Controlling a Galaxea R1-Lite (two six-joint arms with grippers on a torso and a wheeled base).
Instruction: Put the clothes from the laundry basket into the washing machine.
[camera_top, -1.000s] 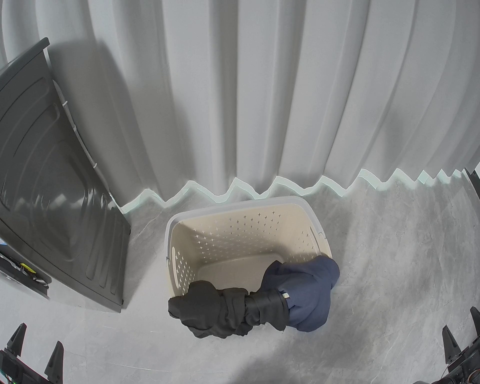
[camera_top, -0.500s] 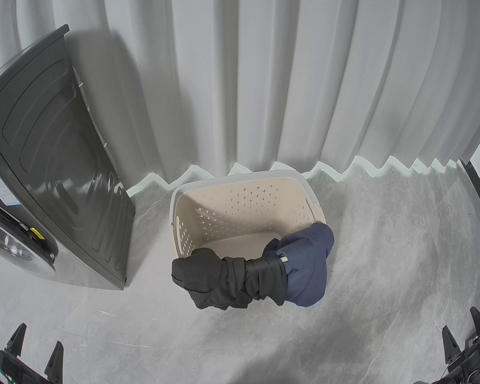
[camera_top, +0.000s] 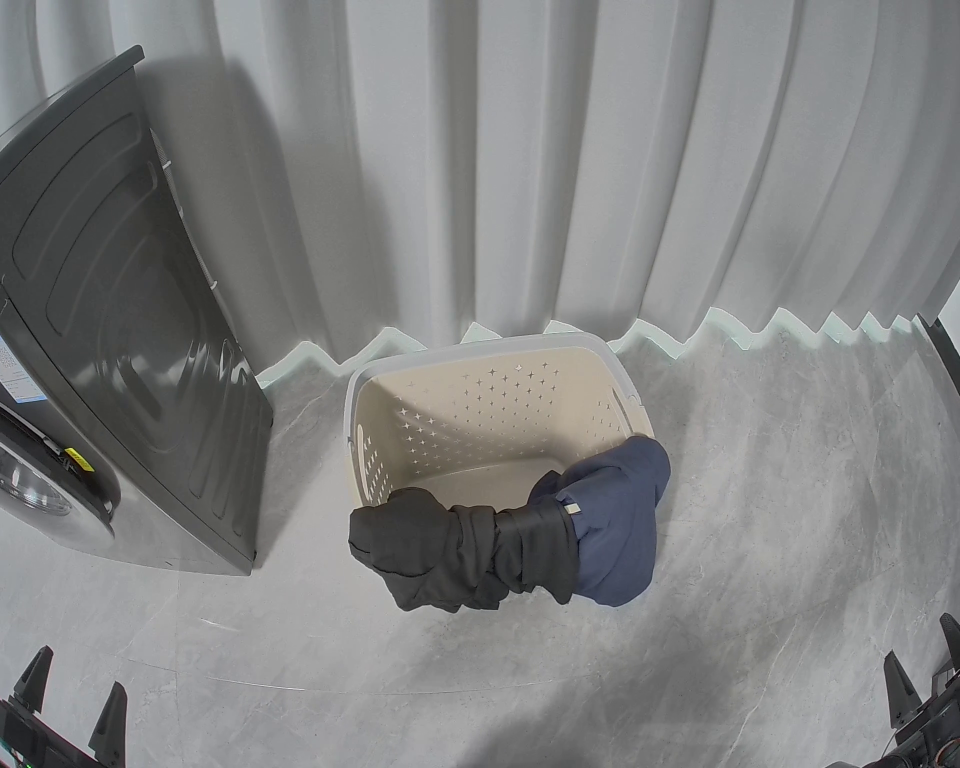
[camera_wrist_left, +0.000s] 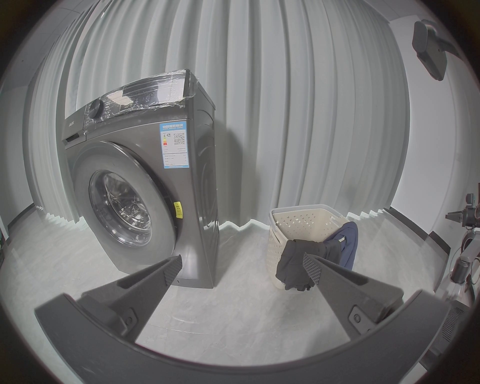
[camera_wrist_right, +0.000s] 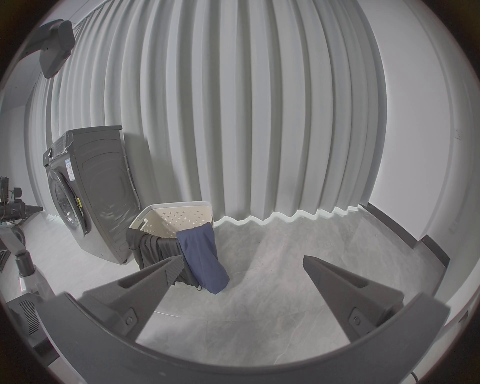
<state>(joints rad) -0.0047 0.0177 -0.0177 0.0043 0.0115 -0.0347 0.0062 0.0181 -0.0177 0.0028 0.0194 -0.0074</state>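
Over laundry basket (camera_top: 470, 420) rim, draped clothes (camera_top: 470, 555) hiding its front, both jaws spread, empty.

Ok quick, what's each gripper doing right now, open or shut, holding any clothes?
Left gripper: open, holding nothing.
Right gripper: open, holding nothing.

The head view's left edge is cutting off the washing machine (camera_top: 120, 330), leaving me a sliver of its door (camera_top: 30, 485). The bottom edge is cropping my left gripper (camera_top: 78, 690) and my right gripper (camera_top: 920, 660) down to their fingertips. The black garment (camera_top: 440, 555) and navy garment (camera_top: 615, 530) are draping over the laundry basket (camera_top: 480, 348), hiding its near rim. One finger (camera_wrist_left: 350, 290) of my left gripper is covering part of the black garment, and the machine's label (camera_wrist_left: 175, 145) is showing print too small to read.
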